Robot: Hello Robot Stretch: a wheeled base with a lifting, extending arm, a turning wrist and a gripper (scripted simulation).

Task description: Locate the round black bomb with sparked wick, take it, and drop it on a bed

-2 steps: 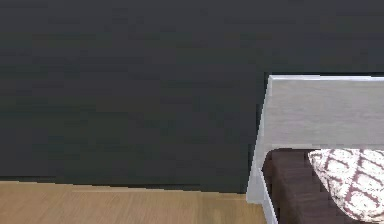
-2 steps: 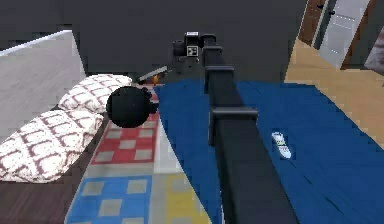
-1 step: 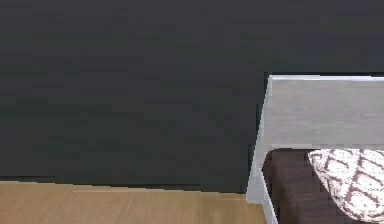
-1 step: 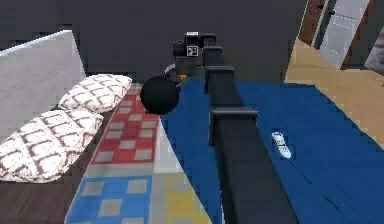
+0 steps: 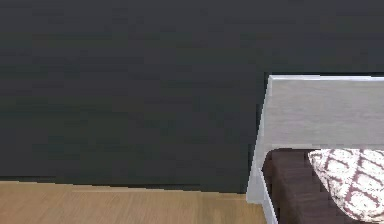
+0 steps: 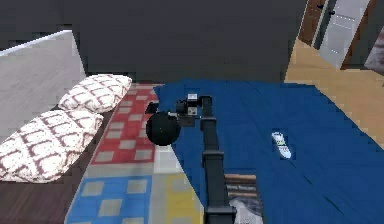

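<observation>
Gripper (image 6: pixel 176 112) out over the bed (image 6: pixel 300 110), near its middle. Finger spread unreadable; can't tell whether it holds anything. Round black bomb (image 6: pixel 163 130) right at the fingers, over the bed's patchwork cover (image 6: pixel 125 145); resting or hanging, unclear. Pillows (image 6: pixel 95 92) at the bed's head. Judgement: locating looks done; the drop may remain.

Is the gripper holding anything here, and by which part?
Cannot tell. A round black ball shows at the gripper's far end with the bed behind it; held or resting there is unclear.
</observation>
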